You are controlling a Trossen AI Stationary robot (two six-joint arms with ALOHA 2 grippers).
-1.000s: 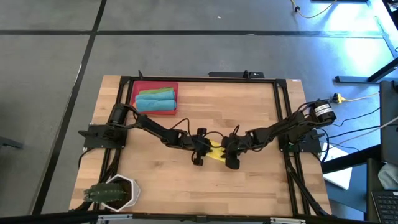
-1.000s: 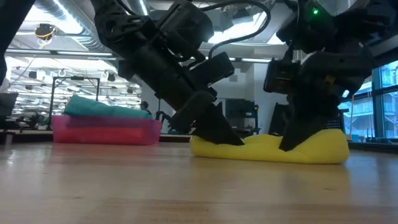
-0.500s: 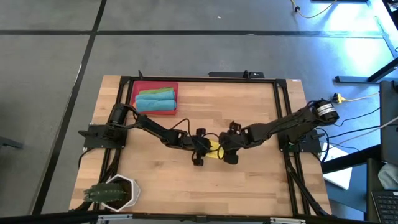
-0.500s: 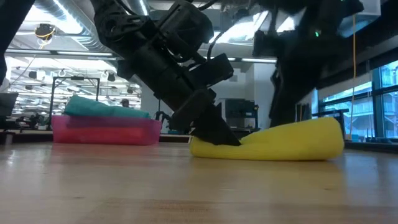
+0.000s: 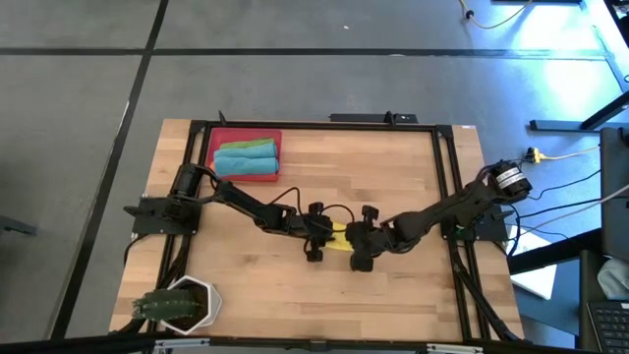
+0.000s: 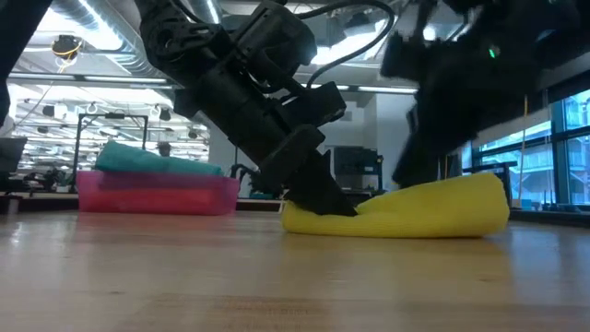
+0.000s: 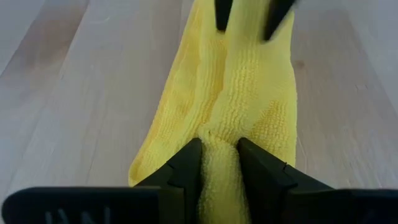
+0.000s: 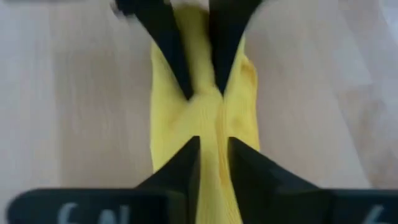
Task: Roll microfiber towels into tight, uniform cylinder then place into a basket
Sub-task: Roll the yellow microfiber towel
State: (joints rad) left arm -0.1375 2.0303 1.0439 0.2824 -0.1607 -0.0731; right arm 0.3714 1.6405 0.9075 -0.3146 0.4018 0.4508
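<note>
Left gripper (image 7: 218, 163): fingers are pinching one end of the yellow towel (image 7: 239, 99), closed down to the thickness of the cloth. You are holding that end low on the table, probably to anchor it so the roll does not loosen.

Right gripper (image 8: 213, 160): fingers are closing narrowly above the opposite end of the same towel, with a ridge of cloth below them. You are facing the left gripper across the roll, but only one end is being gripped.

Yellow towel (image 6: 406, 210): it is lying near the middle of the wooden table (image 5: 393, 177) as a thick, uneven cylinder, fatter at one end in the low view. You are likely tightening it or readying a two-handed lift.

Basket (image 5: 222, 141): the red tray is sitting at the table's far left corner, well apart from the roll. It is already holding two teal-blue towels (image 5: 236, 161) and a green towel (image 5: 257, 146), rolled.

Plant pot (image 5: 180, 303): white hexagonal pot at the near left corner, clear of your work.
</note>
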